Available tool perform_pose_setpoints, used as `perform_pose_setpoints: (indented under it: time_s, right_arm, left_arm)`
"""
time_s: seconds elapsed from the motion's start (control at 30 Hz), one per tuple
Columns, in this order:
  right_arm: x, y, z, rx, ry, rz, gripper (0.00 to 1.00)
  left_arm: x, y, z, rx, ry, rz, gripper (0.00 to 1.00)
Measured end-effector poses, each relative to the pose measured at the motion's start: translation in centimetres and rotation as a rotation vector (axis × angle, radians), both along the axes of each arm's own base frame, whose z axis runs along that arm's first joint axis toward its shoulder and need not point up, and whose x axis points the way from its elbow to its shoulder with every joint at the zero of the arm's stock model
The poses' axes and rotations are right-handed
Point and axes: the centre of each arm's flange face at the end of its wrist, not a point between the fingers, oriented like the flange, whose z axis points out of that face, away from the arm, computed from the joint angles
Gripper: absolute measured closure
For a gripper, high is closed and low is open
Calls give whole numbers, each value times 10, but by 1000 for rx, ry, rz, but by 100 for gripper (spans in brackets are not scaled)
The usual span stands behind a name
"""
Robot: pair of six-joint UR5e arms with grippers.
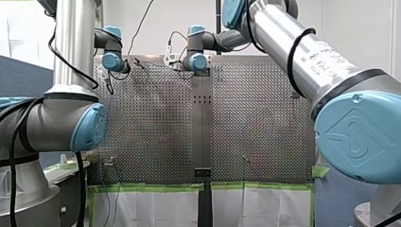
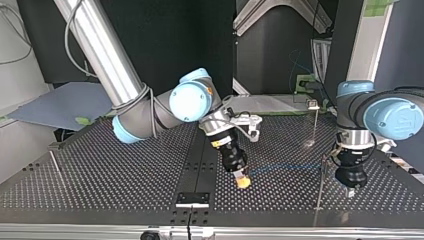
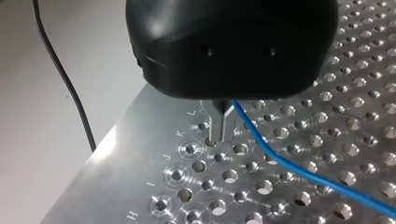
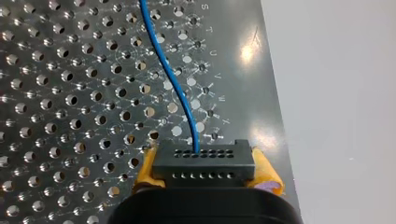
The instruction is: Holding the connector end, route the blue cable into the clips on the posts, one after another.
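The front view tells us little; in the top view the cable (image 2: 290,166) runs faintly along the surface (image 2: 100,175) from our right hand (image 2: 243,183) toward our left hand (image 2: 350,191), a thin post (image 2: 320,185) standing between them. The left wrist view shows the metal fingers (image 3: 216,126) pinched together on the cable, well away from the connector (image 4: 203,163), and the right wrist view shows yellow pads (image 4: 267,176) clamped on the connector. We judge it best to hold the connector steady, keep light tension, and let the left hand lay the cable into the post's clip.
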Motion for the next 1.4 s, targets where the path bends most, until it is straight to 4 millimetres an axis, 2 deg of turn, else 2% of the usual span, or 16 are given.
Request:
perform_pose_setpoints:
  time_s: [0.2,0.43,0.5,0.53,0.6,0.63,0.67,0.7,0.73,0.8,0.83,0.9,0.93,1.0,1.4]
  right_arm:
    - [7,-5,-15,24,24,-10,100]
    - [10,-6,-12,23,22,-12,100]
    - [10,-6,-12,23,22,-12,100]
    - [10,-6,-12,23,22,-12,100]
    - [10,-7,-12,24,23,-12,100]
    - [10,-6,-12,24,24,-12,100]
    - [10,-6,-12,25,24,-12,100]
    - [10,-6,-12,25,24,-12,100]
    - [10,-6,-12,26,25,-12,100]
    - [9,-6,-13,28,27,-12,100]
    - [9,-7,-13,29,29,-13,100]
    - [8,-7,-13,31,31,-14,100]
    - [8,-7,-13,32,32,-14,100]
    - [8,-8,-14,33,33,-15,100]
    - [9,-5,-14,36,37,-11,100]
  left_arm:
    - [0,1,0,-2,-1,2,100]
    - [0,2,0,-3,-1,5,100]
    - [0,2,0,-3,-1,8,85]
    - [0,2,0,-3,-1,8,85]
    - [0,2,0,-4,-1,8,64]
    - [0,2,0,-6,-1,8,64]
    - [0,2,0,-7,-1,6,51]
    - [0,2,0,-9,-1,6,45]
    - [0,2,0,-10,0,6,45]
    - [-1,2,-1,-14,8,8,30]
    - [-2,2,-2,-17,14,11,30]
    - [-3,4,-3,-27,29,24,15]
    - [-4,5,-4,-32,36,30,15]
    - [-6,6,-6,-41,56,49,0]
    - [-21,3,-16,-37,159,136,0]
